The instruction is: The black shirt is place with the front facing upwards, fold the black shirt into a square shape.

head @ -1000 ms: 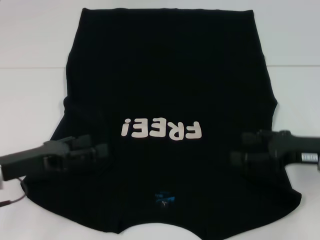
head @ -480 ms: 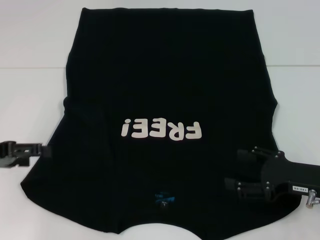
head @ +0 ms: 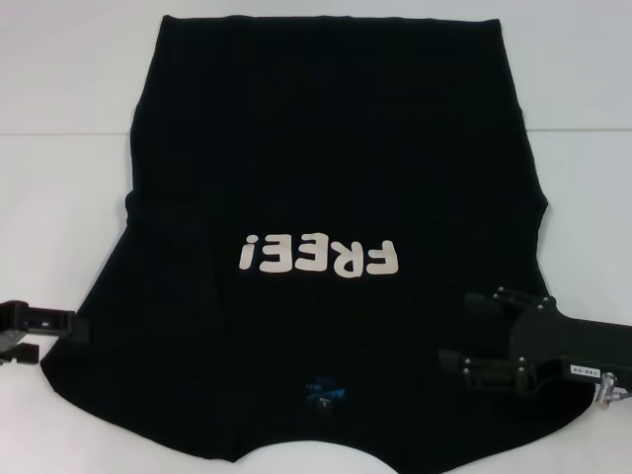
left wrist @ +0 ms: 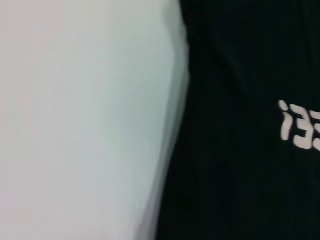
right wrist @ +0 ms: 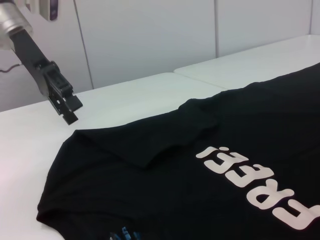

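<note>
Lying on bench: the black shirt (head: pixel 336 178) is spread flat on the white bench (head: pixel 59 197), front up, white "FREE!" lettering (head: pixel 318 257) reading upside down, blue neck label (head: pixel 324 393) at the near edge.
Open room, left: bare bench lies left of the shirt's left edge, from near to far.
Left arm: low at the near left, reaching in from the frame edge.
Left tool (head: pixel 74 324): just beside the shirt's left edge, holding nothing; whether its fingers are parted, I cannot tell.
Right arm: enters from the near right, over the shirt's right sleeve area.
Right tool (head: pixel 462 336): fingers spread apart, empty, above the cloth.
Open room, right: bare bench right of the shirt.
</note>
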Available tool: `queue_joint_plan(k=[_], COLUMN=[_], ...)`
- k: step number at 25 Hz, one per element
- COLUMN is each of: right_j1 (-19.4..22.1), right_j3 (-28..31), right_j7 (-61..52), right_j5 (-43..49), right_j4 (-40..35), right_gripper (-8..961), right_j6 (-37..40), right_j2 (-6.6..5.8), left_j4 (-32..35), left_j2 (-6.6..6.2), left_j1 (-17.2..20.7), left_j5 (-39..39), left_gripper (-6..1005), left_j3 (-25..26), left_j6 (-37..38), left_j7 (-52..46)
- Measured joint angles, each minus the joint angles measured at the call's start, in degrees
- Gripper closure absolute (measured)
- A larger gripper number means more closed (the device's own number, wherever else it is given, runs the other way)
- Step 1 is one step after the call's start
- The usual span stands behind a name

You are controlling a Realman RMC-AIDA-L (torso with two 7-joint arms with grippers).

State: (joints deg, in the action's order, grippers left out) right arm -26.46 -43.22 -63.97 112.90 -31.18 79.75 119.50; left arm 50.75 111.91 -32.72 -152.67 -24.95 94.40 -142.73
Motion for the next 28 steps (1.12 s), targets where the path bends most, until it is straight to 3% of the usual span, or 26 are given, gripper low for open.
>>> queue_joint_plan(k=[10, 28], right_j1=[0.02, -0.47], right_j3=[-0.20, -0.20], right_j7=[0.07, 0.07], right_j5=[0.04, 0.04], right_j4=[0.07, 0.06], right_gripper=[23, 24], right_j6=[-0.04, -0.04], right_j2=[0.12, 0.12], left_j4=[-2.56, -5.00], left_j2=[0.41, 0.59], left_j1=[0.43, -0.11], left_j5=[-0.29, -0.74], left_gripper=[180, 194], left_j3=[-2.01, -1.93], left_j6=[-5.60, -5.99], left_j7=[0.44, 0.29])
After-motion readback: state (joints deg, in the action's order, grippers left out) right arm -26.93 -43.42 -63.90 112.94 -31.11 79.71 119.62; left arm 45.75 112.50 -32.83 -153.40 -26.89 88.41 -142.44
